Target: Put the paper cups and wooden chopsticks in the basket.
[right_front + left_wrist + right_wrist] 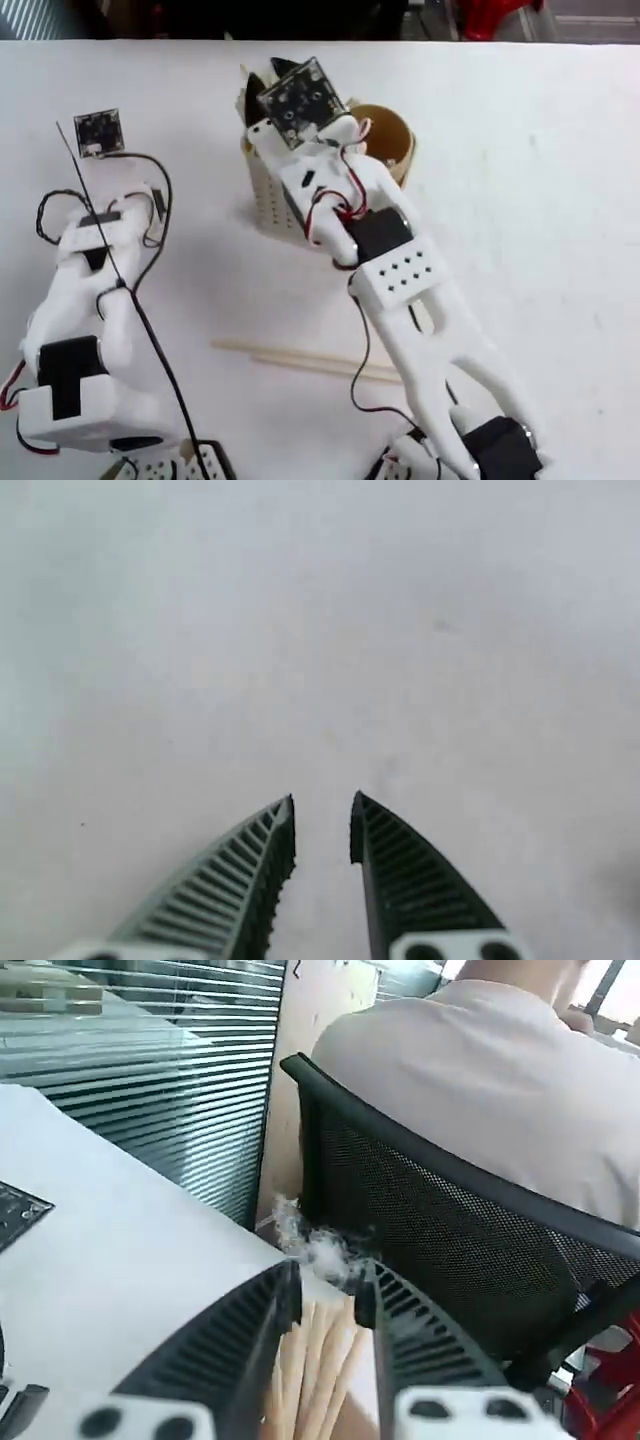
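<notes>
1. While your right hand point(325, 1285) is slightly parted and empty, it stands over the white perforated plastic basket point(264, 200), far middle of the white surface point(540, 200). A bundle of pale wooden chopsticks already stands in the basket, so drawing back looks like the next move.
2. Your left hand point(322, 820) hangs slightly parted and empty over bare surface on the left.
3. You have a brown paper cup point(390, 135) at the basket's right; whether it is inside, you cannot tell.
4. You also have a loose pair of wooden chopsticks point(300, 355) lying near of the basket, long axis left to right, with the right end under the right arm.

High view overhead; left wrist near table point(300, 630); right wrist faces outward.
</notes>
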Controlling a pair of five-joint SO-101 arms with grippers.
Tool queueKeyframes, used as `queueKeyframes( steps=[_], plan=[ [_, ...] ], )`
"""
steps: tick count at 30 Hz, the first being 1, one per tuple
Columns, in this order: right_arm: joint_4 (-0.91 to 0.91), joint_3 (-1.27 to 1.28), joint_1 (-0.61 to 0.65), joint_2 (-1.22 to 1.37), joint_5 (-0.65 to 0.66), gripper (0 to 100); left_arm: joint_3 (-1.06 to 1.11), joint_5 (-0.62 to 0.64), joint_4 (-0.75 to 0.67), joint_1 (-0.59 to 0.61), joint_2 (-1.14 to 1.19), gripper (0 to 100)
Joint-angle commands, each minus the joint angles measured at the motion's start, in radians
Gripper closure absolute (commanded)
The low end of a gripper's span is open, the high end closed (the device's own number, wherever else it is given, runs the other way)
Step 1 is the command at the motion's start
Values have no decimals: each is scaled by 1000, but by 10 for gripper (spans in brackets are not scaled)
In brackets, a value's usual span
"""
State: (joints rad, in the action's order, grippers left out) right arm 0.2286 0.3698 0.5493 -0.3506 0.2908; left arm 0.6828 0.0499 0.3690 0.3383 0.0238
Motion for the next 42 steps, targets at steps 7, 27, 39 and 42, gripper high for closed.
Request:
queueKeyframes(
  steps=[7,27,39,42],
  plan=[
    [355,-6,-2,-87,-17,913,-44,-14,5,8,-2,894],
    [986,140,70,-223,247,847,-43,-14,5,5,-2,894],
    [1141,-324,-70,22,249,826,-48,-14,5,4,-1,894],
    [1227,-387,-30,22,247,826,-48,-14,5,4,-1,894]
  ],
)
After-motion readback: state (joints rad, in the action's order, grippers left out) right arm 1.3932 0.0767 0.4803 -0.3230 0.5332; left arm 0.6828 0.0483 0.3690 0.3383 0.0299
